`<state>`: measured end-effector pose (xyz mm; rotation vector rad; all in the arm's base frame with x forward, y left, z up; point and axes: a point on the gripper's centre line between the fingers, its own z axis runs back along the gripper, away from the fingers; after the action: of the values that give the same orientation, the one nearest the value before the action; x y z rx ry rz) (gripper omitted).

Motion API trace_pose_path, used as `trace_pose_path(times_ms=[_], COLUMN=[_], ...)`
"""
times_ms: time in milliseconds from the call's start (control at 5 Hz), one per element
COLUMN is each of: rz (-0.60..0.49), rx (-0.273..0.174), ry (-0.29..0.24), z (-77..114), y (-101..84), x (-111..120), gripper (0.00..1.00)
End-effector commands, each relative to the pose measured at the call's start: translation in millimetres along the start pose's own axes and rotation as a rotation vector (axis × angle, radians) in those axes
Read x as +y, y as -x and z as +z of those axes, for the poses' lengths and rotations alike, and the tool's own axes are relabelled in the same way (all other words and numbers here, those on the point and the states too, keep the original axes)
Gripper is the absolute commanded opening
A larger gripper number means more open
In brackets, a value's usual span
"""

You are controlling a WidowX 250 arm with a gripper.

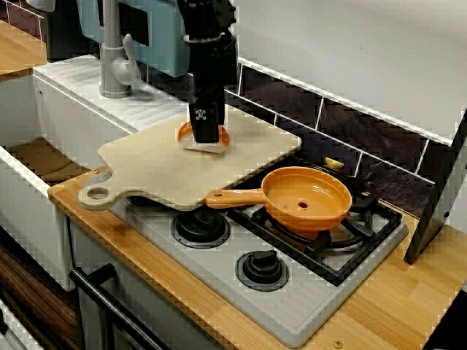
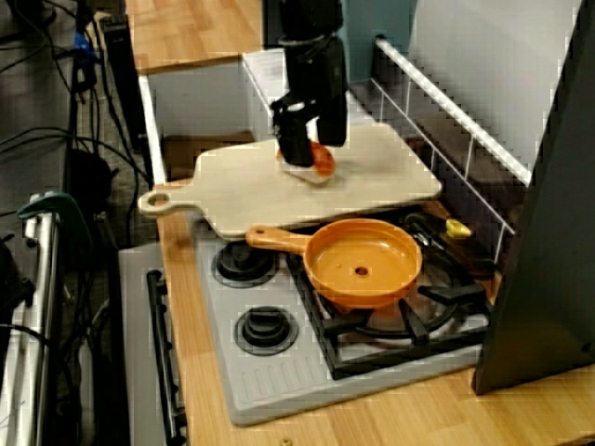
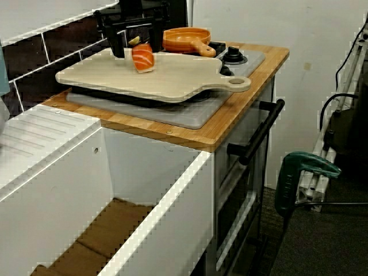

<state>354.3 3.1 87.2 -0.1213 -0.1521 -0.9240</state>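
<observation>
Pincer (image 3: 138, 52) straddles sushi (image 3: 142, 58) on board (image 1: 160, 168) (pan (image 1: 306, 197) nearby).

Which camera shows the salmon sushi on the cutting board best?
The low view from the sink: the sushi shows nearly whole, orange over white. In both higher stove views the hand covers most of it, leaving only edges.

I face a white wall (image 1: 350, 44) over a band of dark tiles (image 1: 343, 124). Around me is a kitchen unit: a wooden counter (image 1: 394, 306) with a grey hob (image 1: 303, 310), a white sink (image 3: 155, 218) and grey tap (image 1: 113, 65) beside it, and below, an oven door (image 3: 241, 190) with a black handle (image 3: 259, 135). The floor (image 3: 322, 247) is dark, with cables (image 2: 37, 139) trailing at one side.
</observation>
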Motion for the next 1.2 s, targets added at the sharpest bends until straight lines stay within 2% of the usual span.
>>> trace_pose_path(times_ms=[0, 200, 400, 800, 1000], rz=[-0.029, -0.041, 0.038, 0.143, 0.26], rx=[-0.055, -0.068, -0.081, -0.053, -0.053], ry=[-0.033, -0.004, 0.008, -0.017, -0.083], z=[37.0, 42.4, 44.5, 47.6, 51.1], y=[-14.9, -21.5, -28.2, -37.0, -43.1], x=[-3, -14, -32, -60, -64], gripper=[1.0, 1.0, 1.0, 1.0, 1.0])
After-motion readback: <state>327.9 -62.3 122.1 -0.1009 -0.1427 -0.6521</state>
